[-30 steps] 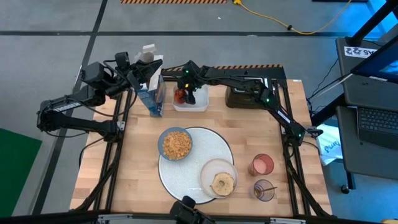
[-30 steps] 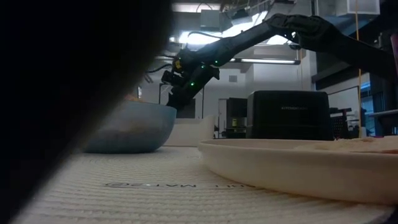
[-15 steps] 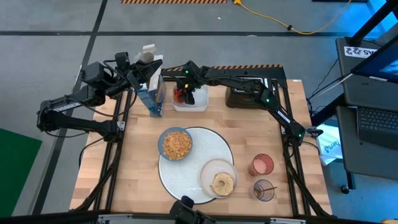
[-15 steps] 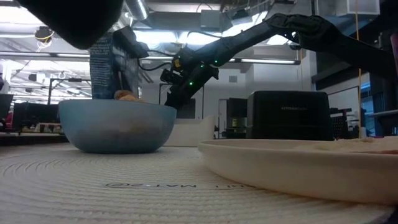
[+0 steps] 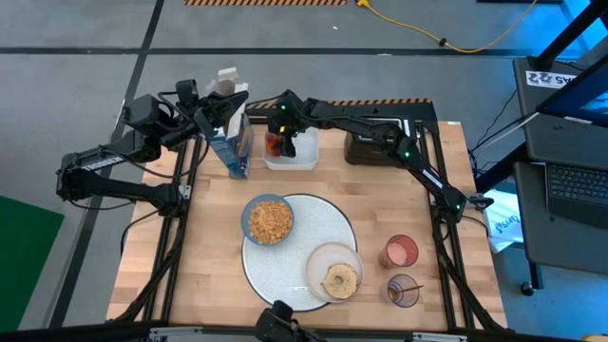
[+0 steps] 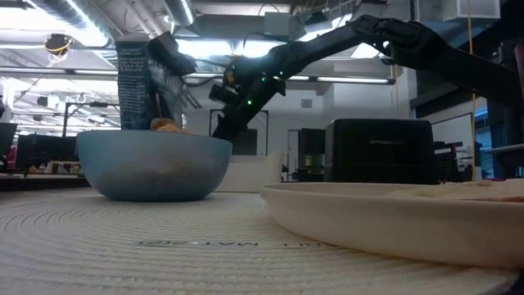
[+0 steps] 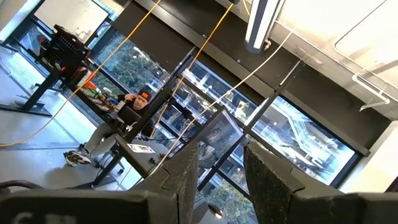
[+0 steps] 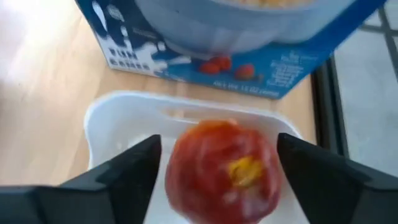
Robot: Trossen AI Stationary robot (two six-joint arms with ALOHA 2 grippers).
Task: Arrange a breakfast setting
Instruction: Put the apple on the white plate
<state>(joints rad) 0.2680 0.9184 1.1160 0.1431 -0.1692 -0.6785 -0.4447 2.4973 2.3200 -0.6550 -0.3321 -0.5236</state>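
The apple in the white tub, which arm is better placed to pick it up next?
Right. Its gripper hangs open over the red apple in the white tub, fingers either side; the left gripper points away.

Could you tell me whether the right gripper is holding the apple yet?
Not yet: the right gripper is open, straddling the red apple in the white tub.

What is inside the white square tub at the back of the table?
A red apple lies in the white tub, between the right gripper's open fingers. The tub floor beneath it is hidden.
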